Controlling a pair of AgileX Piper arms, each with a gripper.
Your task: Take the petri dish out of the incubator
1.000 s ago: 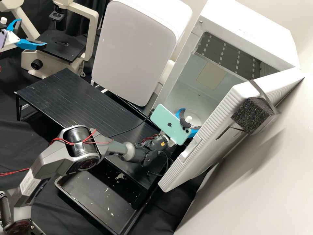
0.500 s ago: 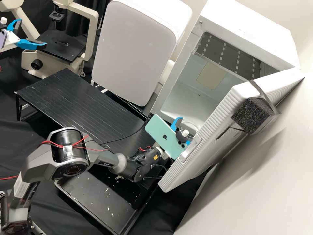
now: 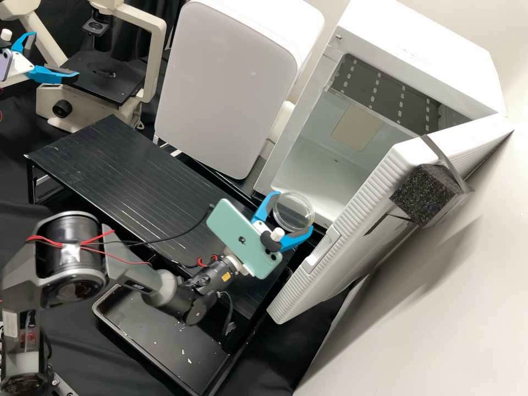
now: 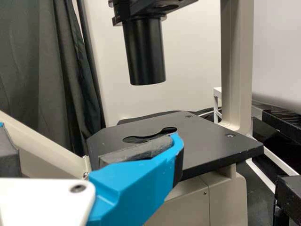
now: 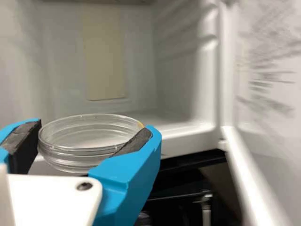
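Note:
Just outside the front opening of the white incubator point(image 3: 418, 52), my right gripper point(image 3: 293, 212) is shut on the clear round petri dish point(image 3: 297, 204), one blue finger against either side of it. The right wrist view shows the dish point(image 5: 87, 149) level between the dark pads of the right gripper point(image 5: 92, 132), with the incubator's interior point(image 5: 178, 70) behind. My left gripper point(image 3: 55, 54) stands open and unladen beside the microscope at the upper left. In the left wrist view, the left gripper point(image 4: 89, 141) is in front of the microscope stage point(image 4: 211, 141).
The incubator's ribbed door point(image 3: 352, 220) stands open on the right. A second white cabinet point(image 3: 220, 88) is left of the incubator. A black slatted platform point(image 3: 121, 159) lies in front, with a black tray point(image 3: 159, 324) lower down. The microscope point(image 3: 157, 55) stands at the back left.
My right gripper has drawn back from inside the incubator toward the lower left, bringing the petri dish out past the opening. The left gripper and the incubator door have kept still.

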